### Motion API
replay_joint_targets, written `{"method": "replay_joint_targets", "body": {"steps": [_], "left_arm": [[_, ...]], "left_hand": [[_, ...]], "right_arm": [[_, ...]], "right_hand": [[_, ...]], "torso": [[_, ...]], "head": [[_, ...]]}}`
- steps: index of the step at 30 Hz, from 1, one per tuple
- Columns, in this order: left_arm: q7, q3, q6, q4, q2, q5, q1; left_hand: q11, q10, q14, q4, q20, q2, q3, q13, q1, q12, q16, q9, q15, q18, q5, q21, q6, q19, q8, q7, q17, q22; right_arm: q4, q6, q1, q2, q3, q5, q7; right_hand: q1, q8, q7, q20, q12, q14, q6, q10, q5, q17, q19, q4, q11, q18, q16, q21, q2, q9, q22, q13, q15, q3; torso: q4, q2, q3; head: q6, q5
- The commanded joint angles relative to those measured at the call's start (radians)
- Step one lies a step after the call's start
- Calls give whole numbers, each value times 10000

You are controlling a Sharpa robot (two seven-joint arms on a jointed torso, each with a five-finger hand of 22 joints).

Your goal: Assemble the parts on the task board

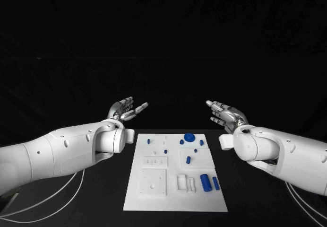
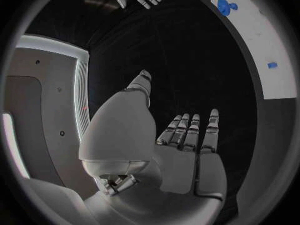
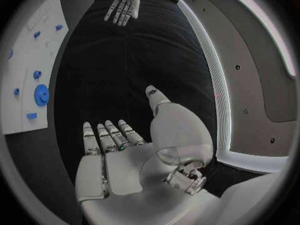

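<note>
**Both hands raised and empty beyond the board**

Nearest the robot, the white task board [image 1: 176, 175] lies flat on the black table [image 1: 259, 208], its short edge toward the body and its length running away. At its near end a white square plate and a narrow oblong block sit on the left half, one behind the other. Beside them lie small white open rectangular frames, and just right of these lie two blue cylinders [image 1: 210, 181] side by side, the left one thicker. Further along, a small blue piece [image 1: 189, 160] sits on a white square near the middle, with a tiny blue peg [image 1: 196, 151] just beyond it. Toward the far end a round blue knob [image 1: 189, 137] stands with smaller blue pegs close on either side, and another small blue peg [image 1: 166, 138] lies off to the left of them.

White cables [image 1: 47, 198] trail across the table under the left arm.

Beyond the board's far corners, both arms are lifted off the table. The left hand [image 1: 125, 109] is up, fingers spread and released, holding nothing; the left wrist view shows its palm [image 2: 187, 155] bare with fingers straight. The right hand [image 1: 225, 114] mirrors it on the other side, fingers apart and empty, its palm [image 3: 119, 160] likewise bare. The two hands are well apart, neither touching the board or any part.
</note>
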Motion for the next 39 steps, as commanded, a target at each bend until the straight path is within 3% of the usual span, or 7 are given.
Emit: {"method": "replay_joint_targets", "body": {"steps": [1,9,14,18,23,31,39], "left_arm": [[-536,-72,710,-154,84,400,126],[-538,-75,713,-158,85,401,130],[-534,-78,1062,-220,83,402,124],[-352,-79,1145,-126,-24,294,124],[-189,-76,1281,132,-265,-103,134],[-256,-55,1470,891,-776,-645,321],[-406,36,1640,1892,-1365,-955,594]], "left_hand": [[28,173,157,130,57,-65,29,20,425,52,64,17,52,233,68,72,146,168,57,39,23,22],[65,277,216,121,56,28,92,26,428,59,68,22,68,242,51,82,231,200,64,75,27,25],[185,698,628,79,45,269,261,46,518,79,95,35,418,297,21,159,447,469,77,141,51,55],[428,2379,2840,-587,-17,884,419,120,648,137,360,144,523,451,-5,505,2264,1583,206,371,170,184],[396,6666,6679,-2193,-1146,1666,228,251,636,339,1277,328,356,-163,530,1713,5984,4459,560,417,322,600],[124,7971,8169,-3082,-2314,1806,460,271,565,312,2456,364,-418,-573,652,3645,6928,5791,404,381,453,1592],[60,8050,7971,-3656,-2576,1813,323,275,346,321,4529,364,-683,-351,619,6539,6867,5197,413,363,1297,3559]], "right_arm": [[-266,2291,188,-46,-9,-236,-1568],[-592,3202,431,-101,-17,-287,-2256],[-1477,2852,423,174,-16,-2820,-1293],[-1733,2549,423,312,-14,-4510,-1013],[-2131,2328,424,564,-10,-7081,-883],[-2425,2379,437,913,13,-10637,-1379],[-2417,2464,494,1156,56,-13192,-2304]], "right_hand": [[815,58,706,102,78,263,301,304,116,32,292,-466,64,244,64,71,-32,27,35,33,91,9],[2080,168,275,93,157,1570,2189,1804,222,116,1260,-1814,-152,605,147,203,-148,135,124,121,-78,10],[2256,296,319,-272,277,5649,5225,4616,1608,353,4359,-2664,-47,779,359,831,-73,266,355,244,163,482],[1609,352,140,-1086,362,9003,8032,8249,2236,490,7133,-2842,-643,477,373,1431,-606,388,392,325,-613,2618],[1536,458,9,-1872,439,10907,8601,9691,2224,905,8955,-2790,-1145,508,927,2157,-841,457,647,392,-1410,3077],[1712,422,-224,-2881,422,12961,8865,10499,2190,2117,10940,-2712,-1554,358,1695,3362,-1083,457,1199,412,-2186,1824],[1565,416,-295,-3340,420,12792,8793,10707,2370,6225,11657,-2743,-1669,443,4567,5136,-1143,474,2503,437,-2491,1554]], "torso": [[0,0,-1],[0,0,-1],[-7,4,-14],[-8,35,-29],[-4,115,-35],[-5,413,-80],[147,875,-130]], "head": [[-1,1],[-1,1],[-141,-22],[-118,6],[-87,-2],[74,5],[300,-77]]}}
